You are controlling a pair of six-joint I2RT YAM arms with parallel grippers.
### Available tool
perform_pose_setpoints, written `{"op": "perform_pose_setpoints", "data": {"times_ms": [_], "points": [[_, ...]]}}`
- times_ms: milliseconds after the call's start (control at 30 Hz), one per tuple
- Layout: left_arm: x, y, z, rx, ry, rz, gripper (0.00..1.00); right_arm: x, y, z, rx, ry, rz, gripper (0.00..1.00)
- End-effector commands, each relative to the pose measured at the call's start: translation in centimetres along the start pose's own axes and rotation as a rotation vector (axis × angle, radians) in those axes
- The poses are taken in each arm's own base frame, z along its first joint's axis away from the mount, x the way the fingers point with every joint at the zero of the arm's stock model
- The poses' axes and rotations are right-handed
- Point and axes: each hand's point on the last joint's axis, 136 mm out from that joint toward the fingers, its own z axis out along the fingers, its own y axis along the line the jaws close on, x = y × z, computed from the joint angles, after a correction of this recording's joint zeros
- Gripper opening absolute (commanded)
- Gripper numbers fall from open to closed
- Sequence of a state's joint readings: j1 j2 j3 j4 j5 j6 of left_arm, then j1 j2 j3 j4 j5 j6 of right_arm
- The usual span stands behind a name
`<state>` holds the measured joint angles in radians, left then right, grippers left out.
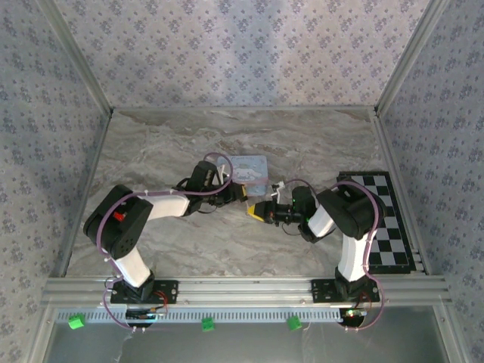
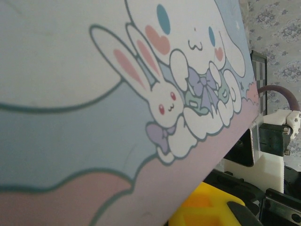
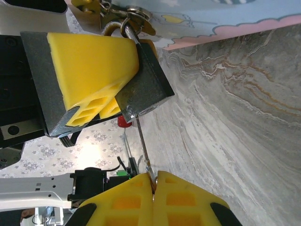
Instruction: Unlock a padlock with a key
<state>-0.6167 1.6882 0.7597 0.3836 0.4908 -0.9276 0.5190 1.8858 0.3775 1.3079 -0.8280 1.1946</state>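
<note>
So that its body cannot twist, the left gripper (image 1: pixel 240 193) clamps the padlock (image 3: pixel 148 82) at 6 o'clock of the tin (image 1: pixel 249 167), while the right gripper (image 3: pixel 153 188) pinches the key (image 3: pixel 143 140) at its 6 o'clock.

No lettering or numbers can be read; the tin (image 2: pixel 70 94) carries only cartoon pictures

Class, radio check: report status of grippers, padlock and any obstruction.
Left gripper shut on padlock. Right gripper shut on key, blade meeting padlock's base. Cartoon tin close behind.
</note>
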Motion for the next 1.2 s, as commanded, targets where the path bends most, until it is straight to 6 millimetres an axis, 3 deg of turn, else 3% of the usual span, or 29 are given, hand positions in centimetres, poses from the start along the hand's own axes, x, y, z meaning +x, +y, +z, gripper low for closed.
{"op": "perform_pose_setpoints", "data": {"times_ms": [0, 567, 1167], "points": [[-1.0, -3.1, -1.1, 0.114, -0.030, 0.033, 0.00, 0.3, 0.0, -0.1, -0.017, 0.013, 0.004, 0.00], [-1.3, -3.1, -1.0, 0.146, -0.028, 0.002, 0.00, -0.4, -0.1, -0.4, -0.037, 0.012, 0.017, 0.00], [-0.9, -2.9, -1.0, 0.159, -0.019, 0.006, 0.00, -0.3, 1.6, 0.0, -0.070, 0.023, -0.026, 0.00]]}}
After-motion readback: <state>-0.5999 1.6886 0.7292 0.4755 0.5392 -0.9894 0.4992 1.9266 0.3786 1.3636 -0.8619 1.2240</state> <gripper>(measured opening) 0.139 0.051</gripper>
